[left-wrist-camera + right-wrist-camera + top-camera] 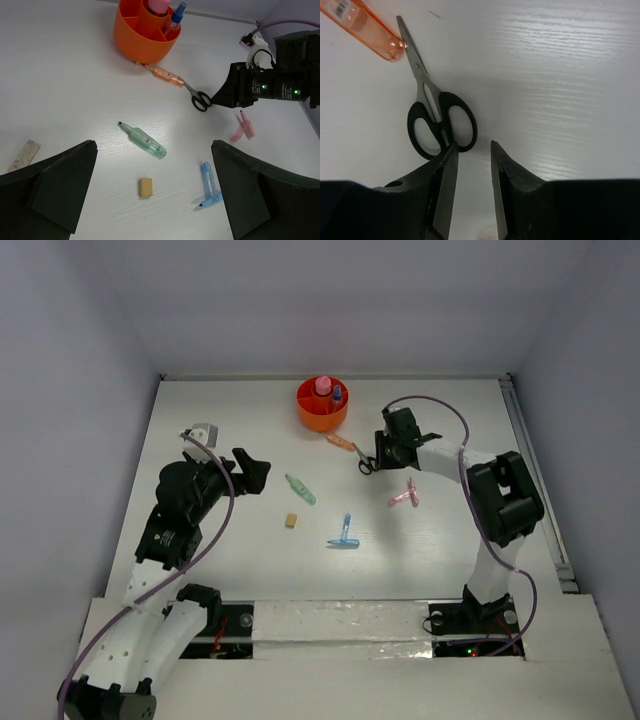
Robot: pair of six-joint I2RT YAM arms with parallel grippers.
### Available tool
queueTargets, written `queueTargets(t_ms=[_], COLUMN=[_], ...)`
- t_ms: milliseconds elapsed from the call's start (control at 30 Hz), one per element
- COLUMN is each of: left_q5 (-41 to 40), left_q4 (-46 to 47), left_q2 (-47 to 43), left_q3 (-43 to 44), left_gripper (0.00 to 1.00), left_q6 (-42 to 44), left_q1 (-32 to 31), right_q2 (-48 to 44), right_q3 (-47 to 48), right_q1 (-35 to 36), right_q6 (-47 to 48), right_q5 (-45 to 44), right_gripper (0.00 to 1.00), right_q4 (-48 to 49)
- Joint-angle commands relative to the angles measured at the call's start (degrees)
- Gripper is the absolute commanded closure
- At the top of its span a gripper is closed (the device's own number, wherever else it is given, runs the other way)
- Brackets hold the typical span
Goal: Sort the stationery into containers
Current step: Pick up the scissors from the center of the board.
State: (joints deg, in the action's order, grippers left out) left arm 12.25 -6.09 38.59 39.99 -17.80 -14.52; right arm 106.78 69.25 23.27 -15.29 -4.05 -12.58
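Note:
The orange tub (306,418) (131,37) stands at the back middle with a pink-capped glue bottle (157,5) and a blue pen (176,15) in it. Black-handled scissors (368,464) (468,125) lie flat, blade tip touching an orange marker (341,444) (362,22). My right gripper (379,459) (474,145) is low over the table, jaws narrowly open and empty, its left fingertip at the scissors' handle loops. The green piece (145,141), tan eraser (145,187), light-blue T-shaped piece (209,185) and pink piece (243,128) lie loose. My left gripper (255,472) hovers wide open to the left of them.
A tan flat strip (22,156) lies at the left edge of the left wrist view. White walls close the table at the back and sides. The right arm (280,87) reaches in from the right behind the pink piece.

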Motion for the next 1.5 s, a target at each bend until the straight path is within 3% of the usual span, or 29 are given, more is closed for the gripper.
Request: queueTargets(t_ms=[0, 300, 667, 800, 1067, 1167, 1367, 1467], left_q5=[1.2, 1.8, 2.0, 3.2, 12.1, 17.6, 18.3, 17.8], left_q4=[2.6, 2.8, 3.1, 3.4, 7.7, 13.6, 31.5, 35.8], left_q2=[-0.7, -0.6, -0.8, -0.3, 2.5, 4.4, 10.3, 14.5], left_q3=[0.4, 0.4, 0.2, 0.0, -1.6, -3.9, -10.9, -10.7], left_gripper=[0.01, 0.01, 0.01, 0.04, 0.32, 0.41, 0.47, 0.47], left_q6=[0.5, 0.4, 0.1, -0.1, -5.1, -12.0, -26.5, -28.2], left_q1=[0.2, 0.2, 0.2, 0.2, 0.2, -0.5, -4.9, -5.6], right_q2=[0.2, 4.6, 6.6, 2.9, -10.7, -16.0, -19.9, -20.3], right_q3=[0.5, 3.0, 5.4, 2.7, -3.1, -6.4, -8.0, -7.4], right_q1=[0.1, 0.1, 0.1, 0.1, 0.1, 2.9, 12.6, 16.0], right_q6=[-0.4, 0.6, 1.4, 1.1, 0.8, 1.4, 2.4, 2.9], right_q5=[0.9, -1.4, -3.5, -4.0, 1.7, 3.6, 7.5, 8.4], right_gripper=[0.61, 0.64, 0.96, 1.00, 1.00, 1.00, 1.00, 1.00], right_q4=[1.7, 0.2, -3.7, -3.9, -4.0, -1.1, 3.8, 5.9])
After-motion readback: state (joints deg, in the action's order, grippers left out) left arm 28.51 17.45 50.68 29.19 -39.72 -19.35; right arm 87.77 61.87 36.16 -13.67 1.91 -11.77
